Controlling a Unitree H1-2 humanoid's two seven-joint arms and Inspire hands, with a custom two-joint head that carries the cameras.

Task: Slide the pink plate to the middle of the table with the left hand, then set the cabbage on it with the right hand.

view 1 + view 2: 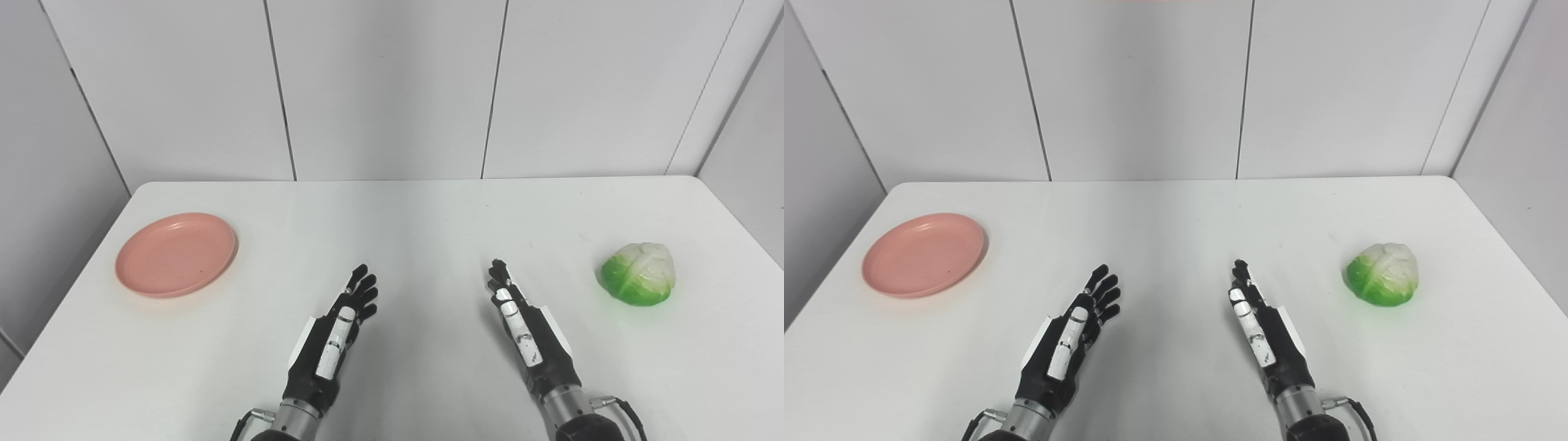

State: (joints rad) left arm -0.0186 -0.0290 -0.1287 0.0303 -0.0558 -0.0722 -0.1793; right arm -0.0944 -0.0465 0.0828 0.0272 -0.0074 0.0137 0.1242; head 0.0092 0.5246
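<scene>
- Both views show the same white bench [429, 220]; neither reveals anything extra.
- Left hand [334, 343] and right hand [527, 337] lie empty, fingers extended.
- Pink plate [176, 254] sits far left, cabbage [639, 274] far right.

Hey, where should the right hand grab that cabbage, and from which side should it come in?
Probably from above, a little from its left, since the right hand lies open on that side. The cabbage is a rounded dome sitting on the table, pale on top and green lower down, with no stem or handle showing. Fingers and thumb should wrap opposite flanks at its widest green band.
</scene>
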